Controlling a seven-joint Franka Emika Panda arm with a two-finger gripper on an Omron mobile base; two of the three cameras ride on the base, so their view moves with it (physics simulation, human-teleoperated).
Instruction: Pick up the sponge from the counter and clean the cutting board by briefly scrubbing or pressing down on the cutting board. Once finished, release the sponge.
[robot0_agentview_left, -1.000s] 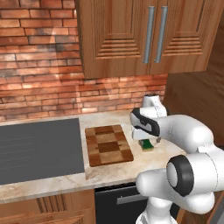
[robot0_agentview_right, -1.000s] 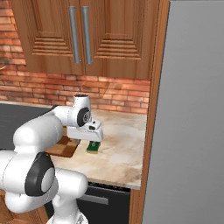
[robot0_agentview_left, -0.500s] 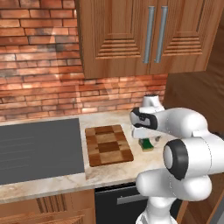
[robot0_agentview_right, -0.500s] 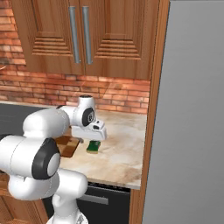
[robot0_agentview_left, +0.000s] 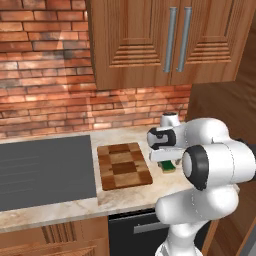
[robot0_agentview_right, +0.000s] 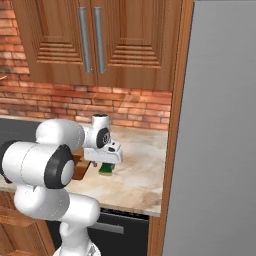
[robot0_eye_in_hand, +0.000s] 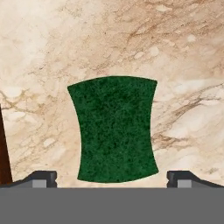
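Pickup step: end effector (robot0_eye_in_hand: 112, 177) hangs spread wide over the sponge (robot0_eye_in_hand: 115, 129) on the counter (robot0_eye_in_hand: 175, 65); next, lower and pinch it

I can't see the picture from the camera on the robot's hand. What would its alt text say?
A dark green sponge lies flat on the beige marbled counter, seen from straight above. The open gripper hovers over it, one dark fingertip on either side of the sponge's near end.
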